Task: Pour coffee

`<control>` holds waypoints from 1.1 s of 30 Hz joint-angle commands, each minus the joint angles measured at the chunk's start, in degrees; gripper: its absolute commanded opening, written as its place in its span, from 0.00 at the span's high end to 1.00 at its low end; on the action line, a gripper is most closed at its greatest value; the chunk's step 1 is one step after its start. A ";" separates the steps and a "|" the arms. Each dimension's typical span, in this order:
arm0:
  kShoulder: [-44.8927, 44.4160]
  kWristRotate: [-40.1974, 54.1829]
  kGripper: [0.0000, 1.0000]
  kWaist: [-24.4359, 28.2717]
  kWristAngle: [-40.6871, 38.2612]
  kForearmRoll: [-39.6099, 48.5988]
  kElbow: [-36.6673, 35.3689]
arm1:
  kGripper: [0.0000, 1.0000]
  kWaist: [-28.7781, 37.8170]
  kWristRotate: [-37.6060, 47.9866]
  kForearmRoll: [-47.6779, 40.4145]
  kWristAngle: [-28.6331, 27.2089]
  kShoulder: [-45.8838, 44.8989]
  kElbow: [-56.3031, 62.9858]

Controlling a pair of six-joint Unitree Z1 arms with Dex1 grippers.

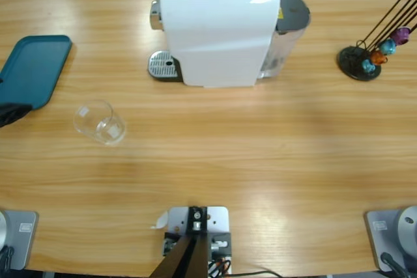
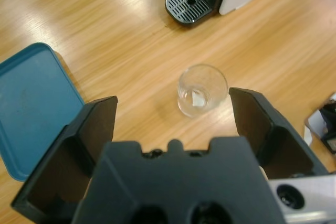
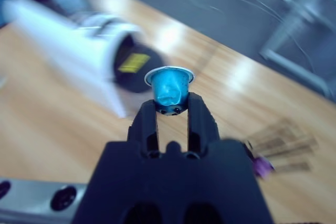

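A clear glass [image 1: 99, 122] stands on the table [image 1: 260, 154] toward its left edge, between the far and near edges, and it looks empty: no coffee shows in it or anywhere else in the views. Just left of the glass and a little farther back, a teal tray [image 1: 36, 69] lies at the table's left edge.

The white machine [image 1: 218, 30] stands at the middle of the far edge, with its round metal drip grate [image 1: 163, 66] at its left foot and nothing on the grate. A black capsule rack [image 1: 361, 60] stands near the far right corner, with a few coloured capsules [image 1: 384, 50] hanging on its wires.

The left gripper [image 2: 173, 114] hangs above the table with its fingers [image 2: 97, 129] spread wide apart; in the left wrist view the glass [image 2: 202, 90] sits between them and beyond their tips, untouched.

The right gripper [image 3: 172, 109] has its fingers clamped on a blue capsule [image 3: 169, 86], rim uppermost in the right wrist view, held in the air with the machine [image 3: 73, 45] blurred behind it.
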 commanded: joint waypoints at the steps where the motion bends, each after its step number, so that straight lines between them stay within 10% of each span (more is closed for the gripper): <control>1: -3.99 2.00 0.08 -0.97 -3.16 3.78 -0.90 | 1.00 21.42 -6.16 5.09 1.29 13.37 -12.76; 18: -5.15 3.76 0.08 -1.06 -2.54 2.53 0.29 | 1.00 23.93 -14.93 5.23 4.95 40.26 -34.82; 33: -3.55 3.67 0.08 -1.02 -2.98 2.02 0.24 | 1.00 23.35 -27.08 8.34 -3.10 43.44 -38.22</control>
